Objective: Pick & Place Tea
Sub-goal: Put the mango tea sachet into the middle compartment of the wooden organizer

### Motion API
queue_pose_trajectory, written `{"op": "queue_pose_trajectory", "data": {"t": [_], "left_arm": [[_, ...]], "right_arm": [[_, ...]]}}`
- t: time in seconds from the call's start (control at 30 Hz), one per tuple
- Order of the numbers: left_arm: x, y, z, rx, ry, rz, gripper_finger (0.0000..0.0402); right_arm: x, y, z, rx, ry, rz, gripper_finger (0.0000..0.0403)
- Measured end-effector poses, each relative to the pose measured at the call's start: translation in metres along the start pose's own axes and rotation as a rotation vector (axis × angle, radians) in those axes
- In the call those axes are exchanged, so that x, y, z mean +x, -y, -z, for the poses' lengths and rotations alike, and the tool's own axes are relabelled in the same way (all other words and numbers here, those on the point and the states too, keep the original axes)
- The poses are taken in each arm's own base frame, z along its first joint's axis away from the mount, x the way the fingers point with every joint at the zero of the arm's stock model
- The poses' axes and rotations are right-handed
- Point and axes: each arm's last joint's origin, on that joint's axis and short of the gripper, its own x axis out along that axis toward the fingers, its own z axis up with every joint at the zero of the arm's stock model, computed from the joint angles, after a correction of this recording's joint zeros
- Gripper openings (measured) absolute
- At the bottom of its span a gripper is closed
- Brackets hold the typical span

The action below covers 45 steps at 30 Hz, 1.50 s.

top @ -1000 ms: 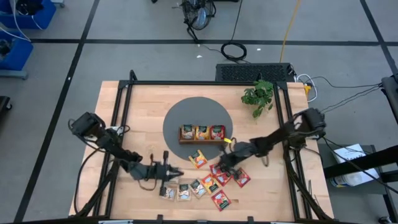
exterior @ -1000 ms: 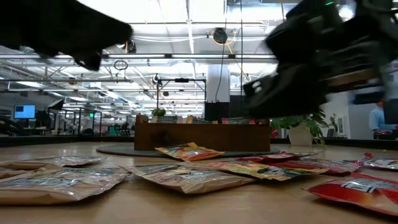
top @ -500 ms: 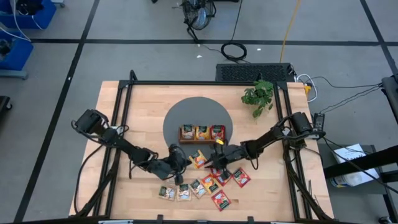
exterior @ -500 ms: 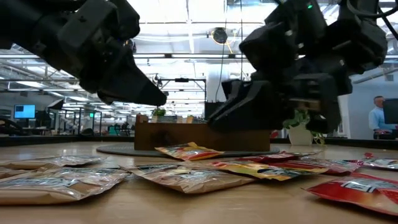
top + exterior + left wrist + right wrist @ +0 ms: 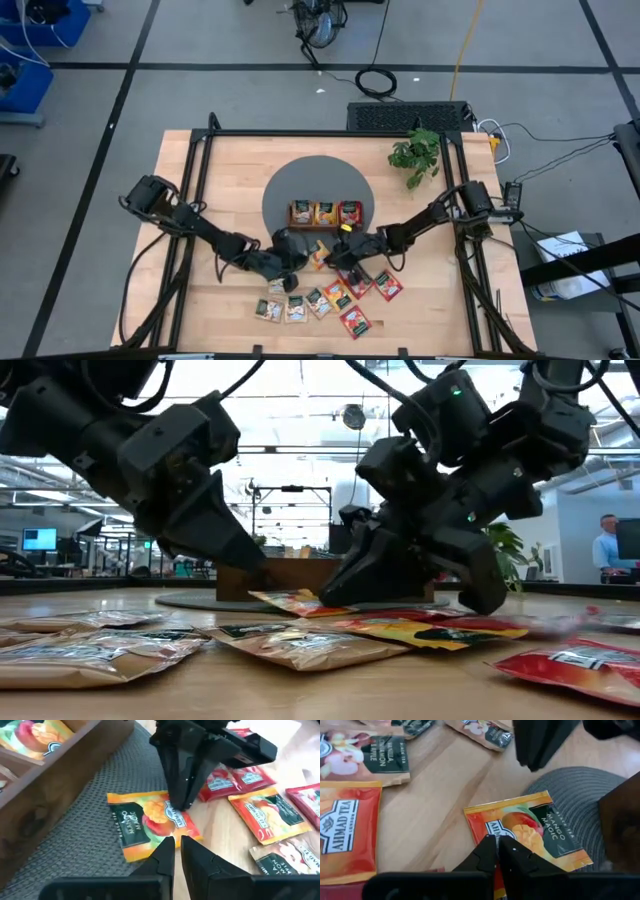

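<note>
The mango sachet (image 5: 150, 824) lies flat, half on the grey mat (image 5: 80, 815), half on the table (image 5: 445, 795), just in front of the tray (image 5: 325, 215). The left gripper (image 5: 177, 849) and the right gripper (image 5: 497, 849) meet over it from opposite sides, the right's fingers pressed together, the left's slightly apart, tips at its edge; whether they touch it is hard to tell. Other sachets (image 5: 335, 300) lie scattered nearby.

Orange sachet (image 5: 530, 827) reads "MANGO MAGIC"; red sachet (image 5: 345, 837) reads "AHMAD TEA".
</note>
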Motion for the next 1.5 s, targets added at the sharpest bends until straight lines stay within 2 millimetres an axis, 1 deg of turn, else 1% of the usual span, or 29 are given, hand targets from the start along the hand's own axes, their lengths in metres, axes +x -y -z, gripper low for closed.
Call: {"op": "queue_pose_trajectory", "data": {"t": [0.1, 0.2, 0.3, 0.4, 0.5, 0.63, 0.8, 0.93, 1.03, 1.13, 1.23, 1.37, 1.5], "left_arm": [[0.001, -0.004, 0.000, -0.024, 0.006, -0.048, 0.0037], [0.004, -0.010, -0.004, -0.104, 0.024, -0.078, 0.0037], [0.004, -0.013, -0.002, -0.194, 0.000, -0.092, 0.0039], [0.004, -0.015, 0.002, -0.287, -0.048, -0.101, 0.0058], [0.003, -0.014, 0.004, -0.341, -0.076, -0.090, 0.0096], [0.003, -0.013, 0.005, -0.381, -0.075, -0.088, 0.0163], [0.002, -0.014, 0.007, -0.420, -0.090, -0.110, 0.0243], [0.001, -0.015, 0.009, -0.450, -0.130, -0.107, 0.0289], [-0.001, -0.016, 0.008, -0.467, -0.164, -0.106, 0.0309], [-0.003, -0.018, 0.009, -0.480, -0.184, -0.128, 0.0315], [-0.002, -0.017, 0.008, -0.509, -0.221, -0.088, 0.0306], [-0.005, -0.008, 0.012, -0.510, -0.243, -0.032, 0.0269], [-0.007, -0.004, 0.015, -0.512, -0.252, -0.022, 0.0223]], "right_arm": [[0.000, 0.005, 0.006, 0.023, -0.047, 0.001, 0.0002], [0.000, 0.008, 0.009, 0.035, -0.073, -0.002, 0.0002], [-0.001, 0.008, 0.011, 0.042, -0.078, -0.056, 0.0001], [0.000, 0.007, 0.015, 0.039, -0.091, -0.088, 0.0001], [0.002, 0.004, 0.021, 0.048, -0.111, -0.114, 0.0001], [0.008, -0.003, 0.033, 0.047, -0.142, -0.141, 0.0001], [0.017, -0.007, 0.044, 0.058, -0.135, -0.155, 0.0001], [0.018, -0.007, 0.047, 0.100, -0.144, -0.154, 0.0001], [0.018, -0.007, 0.047, 0.103, -0.149, -0.155, 0.0000], [0.018, -0.007, 0.047, 0.103, -0.149, -0.154, 0.0000], [0.018, -0.007, 0.047, 0.112, -0.150, -0.154, 0.0000], [0.017, -0.007, 0.047, 0.133, -0.154, -0.152, 0.0000], [0.017, -0.007, 0.047, 0.129, -0.154, -0.149, 0.0000]]}}
